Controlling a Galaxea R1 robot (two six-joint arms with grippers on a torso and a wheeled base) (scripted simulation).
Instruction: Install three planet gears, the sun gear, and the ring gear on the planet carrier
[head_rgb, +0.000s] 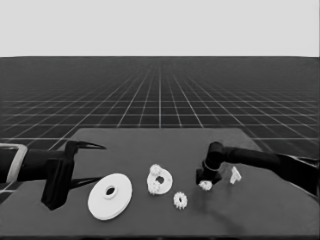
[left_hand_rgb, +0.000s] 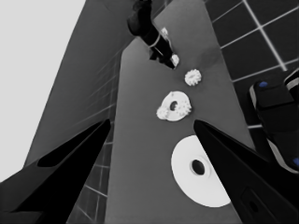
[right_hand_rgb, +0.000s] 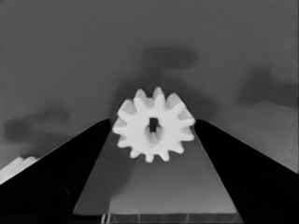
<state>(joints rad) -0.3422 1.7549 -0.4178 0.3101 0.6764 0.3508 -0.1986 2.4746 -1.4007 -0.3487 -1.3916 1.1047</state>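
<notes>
Right gripper (head_rgb: 205, 183): fingertips touch a planet gear (right_hand_rgb: 153, 124) on either side, right of the smaller round part (head_rgb: 159, 179), which bears two gears. Step: third-gear pickup; next, lift and carry. Left gripper (head_rgb: 92, 162): open, parked by larger round part (head_rgb: 110, 196).

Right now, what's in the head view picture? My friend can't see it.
The right arm's tool reaches down onto a small white toothed gear on the dark table. Left of it lie another white gear, the smaller white round part carrying gears, and the larger white round part beside the waiting left tool.
</notes>
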